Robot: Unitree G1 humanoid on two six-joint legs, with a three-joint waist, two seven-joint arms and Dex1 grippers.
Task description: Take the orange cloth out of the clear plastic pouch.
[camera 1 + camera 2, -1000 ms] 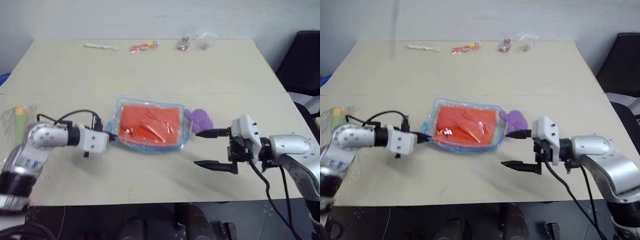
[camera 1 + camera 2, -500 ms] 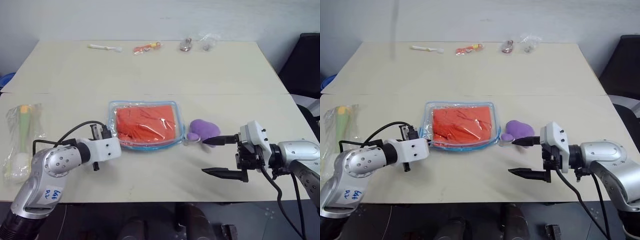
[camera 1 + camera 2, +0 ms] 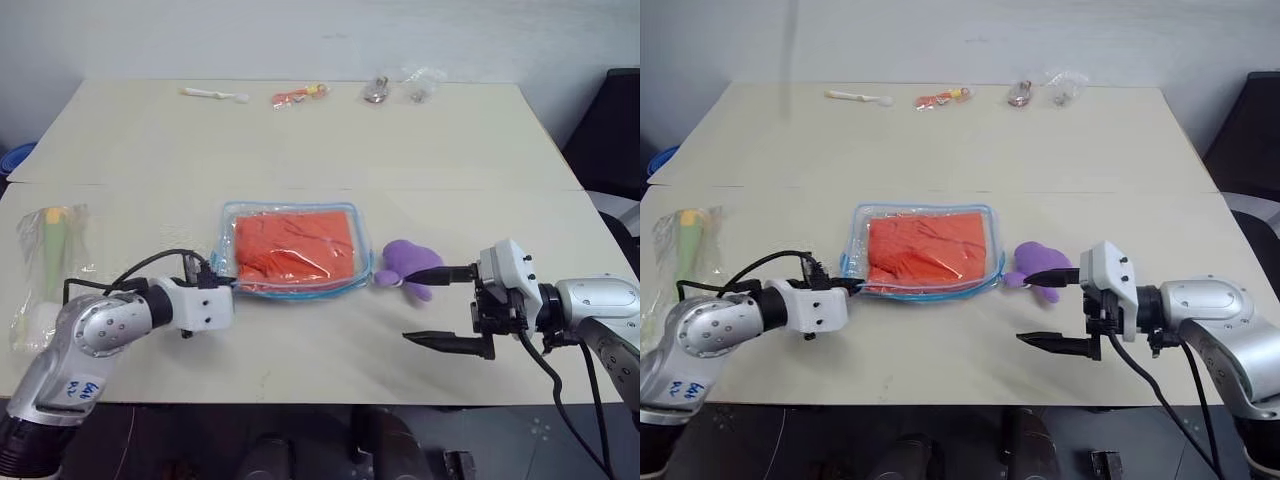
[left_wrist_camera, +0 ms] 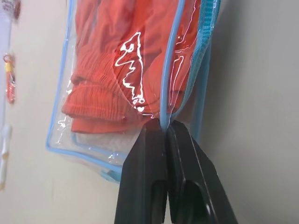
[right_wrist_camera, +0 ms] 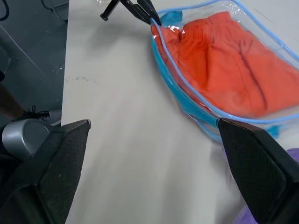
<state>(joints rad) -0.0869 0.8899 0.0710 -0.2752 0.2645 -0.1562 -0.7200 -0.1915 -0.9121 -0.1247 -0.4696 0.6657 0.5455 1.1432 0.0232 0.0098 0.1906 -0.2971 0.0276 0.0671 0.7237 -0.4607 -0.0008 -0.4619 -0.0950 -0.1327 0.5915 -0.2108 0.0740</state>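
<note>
Left gripper [image 4: 166, 128]: fingers pinched on pouch [image 3: 290, 248] trim; cloth [image 3: 295, 246] inside; right gripper [image 3: 442, 306]: fingers wide, empty.

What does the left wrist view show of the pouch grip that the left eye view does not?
Left wrist view: the left gripper has its black fingers shut on the blue trim of the clear plastic pouch.

Left eye view: the open right gripper beside a purple plush toy, and a bagged brush on the table.

Both: the orange cloth inside the pouch.
</note>
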